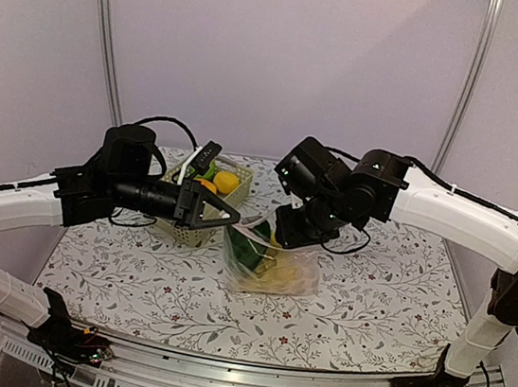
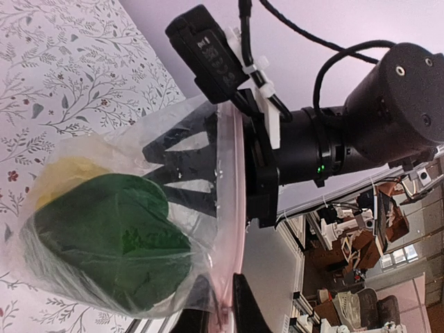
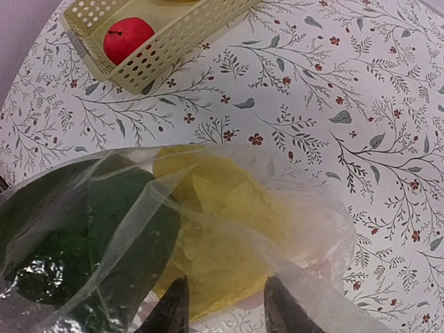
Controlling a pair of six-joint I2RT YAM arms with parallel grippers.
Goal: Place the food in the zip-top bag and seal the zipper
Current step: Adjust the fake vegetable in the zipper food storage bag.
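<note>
The clear zip-top bag (image 1: 271, 264) lies on the table just right of the basket, its mouth lifted. Inside it are the yellow leafy cabbage (image 3: 222, 229) and a dark green vegetable (image 3: 66, 239). My left gripper (image 2: 218, 276) is shut on the bag's mouth edge, pinching the pinkish zipper strip (image 2: 239, 180); no slider tab shows. My right gripper (image 3: 227, 279) reaches in through the bag's mouth, its fingers apart inside the bag at the cabbage. In the top view the left gripper (image 1: 233, 217) is at the bag's left corner and the right gripper (image 1: 282, 237) at its top.
A pale lattice basket (image 1: 187, 233) stands behind the left gripper, with a small yellow fruit (image 1: 226, 182) in it. The right wrist view shows a red round fruit (image 3: 128, 38) in the basket (image 3: 173, 43). Metal posts and walls close in the flowered table.
</note>
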